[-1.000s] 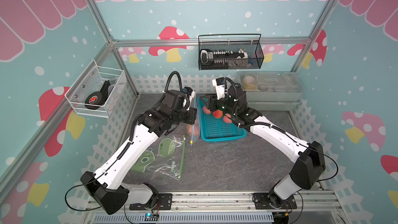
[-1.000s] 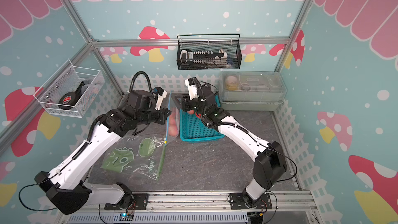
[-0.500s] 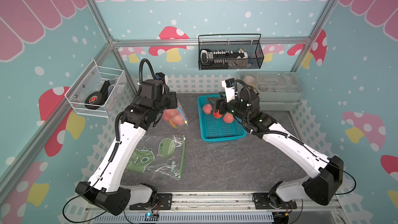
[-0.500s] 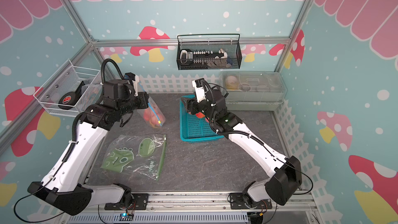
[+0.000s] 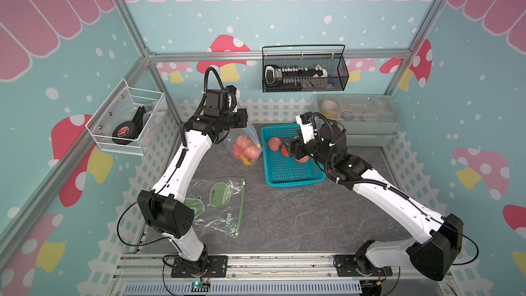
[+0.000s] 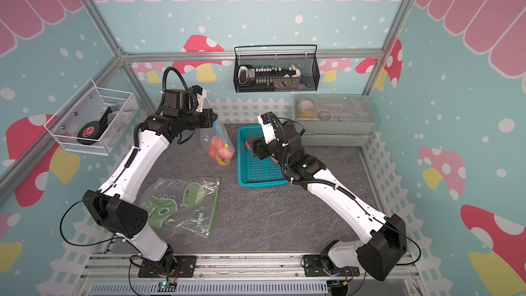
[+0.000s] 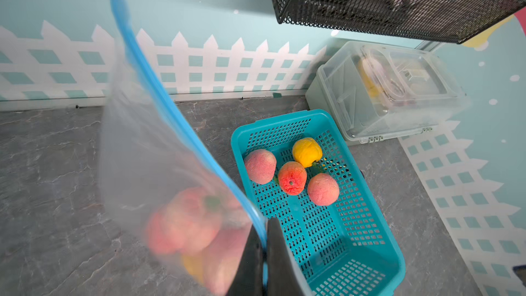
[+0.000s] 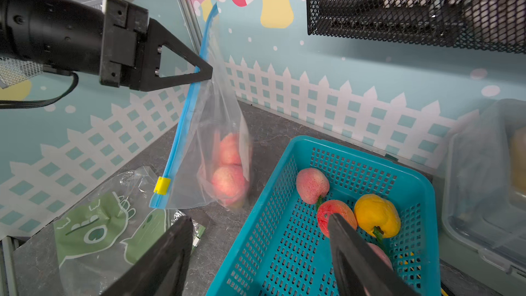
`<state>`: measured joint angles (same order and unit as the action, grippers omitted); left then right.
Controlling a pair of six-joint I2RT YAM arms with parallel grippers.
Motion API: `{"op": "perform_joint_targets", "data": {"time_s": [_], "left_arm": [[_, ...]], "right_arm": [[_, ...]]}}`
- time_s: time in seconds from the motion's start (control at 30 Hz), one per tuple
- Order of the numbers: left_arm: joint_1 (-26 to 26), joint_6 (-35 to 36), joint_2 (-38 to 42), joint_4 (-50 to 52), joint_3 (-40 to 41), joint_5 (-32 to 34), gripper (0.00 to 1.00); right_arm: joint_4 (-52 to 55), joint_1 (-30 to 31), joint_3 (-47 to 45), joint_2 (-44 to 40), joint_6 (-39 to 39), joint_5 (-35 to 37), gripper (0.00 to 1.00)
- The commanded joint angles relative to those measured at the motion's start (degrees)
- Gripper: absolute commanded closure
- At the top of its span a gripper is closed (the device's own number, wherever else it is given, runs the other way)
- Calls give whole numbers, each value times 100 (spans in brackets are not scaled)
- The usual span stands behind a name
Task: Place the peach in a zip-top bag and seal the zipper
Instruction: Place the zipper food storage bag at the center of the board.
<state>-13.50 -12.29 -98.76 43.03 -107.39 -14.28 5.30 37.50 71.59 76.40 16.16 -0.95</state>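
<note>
Bag (image 8: 210,143) hanging just beside basket (image 5: 293,180), zipper (image 8: 185,126) steeply tilted, peaches (image 8: 229,180) at its bottom, left gripper (image 8: 209,72) pinching zipper, right gripper (image 8: 256,219) open over basket, printed bag (image 5: 222,206) flat nearby

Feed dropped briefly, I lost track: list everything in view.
teal basket: 1, table, rear centre
zip-top bag: 1, clear, blue zipper, hanging beside teal basket
bagged peaches: several, mostly pink, count unclear
basket fruit: 4, two pink, one red, one yellow
printed bag: 1, green, flat on table front
mesh basket: 1, black, back wall
wire bin: 1, white, left wall
lidded box: 1, clear, rear right
left fingers: black, shut on zip-top bag
right fingers: black, open over teal basket
</note>
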Motion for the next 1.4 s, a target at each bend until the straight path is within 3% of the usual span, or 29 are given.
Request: {"op": "perform_joint_targets", "data": {"time_s": [0.0, 0.13, 0.33, 0.43, 0.53, 0.77, 1.03, 1.23, 1.27, 1.37], "left_arm": [[334, 600, -177, 636, -362, -293, 100], [779, 1214, -473, 1508, -534, -115, 100], [1111, 2278, -1092, 1764, -466, 1613, 100], [1254, 2509, -1590, 1461, -596, 2833, 100], [1454, 2518, -2029, 1162, -910, 3514, 100], [1620, 2390, -2730, 280, -1297, 4033, 100], [1679, 1926, -3707, 547, -2272, 4254, 100], [1763, 1705, -3923, 724, -2611, 4391, 100], [1780, 1716, -3912, 751, -2636, 4348, 96], [1770, 1721, -3798, 887, -2756, 4237, 46]], "right_arm": [[102, -45, -76, -185, -108, 130, 24], [120, -67, -75, -182, -121, 158, 24], [120, -75, 3, -46, -101, 86, 24], [123, -84, 69, 44, -84, 47, 24], [139, -83, 109, 109, -79, 38, 24], [157, -108, 160, 259, -94, 27, 24], [169, -137, 204, 444, -81, -41, 24], [180, -163, 189, 507, -83, -45, 24], [182, -164, 172, 510, -77, -33, 24], [182, -195, 108, 499, -60, -6, 24]]}}
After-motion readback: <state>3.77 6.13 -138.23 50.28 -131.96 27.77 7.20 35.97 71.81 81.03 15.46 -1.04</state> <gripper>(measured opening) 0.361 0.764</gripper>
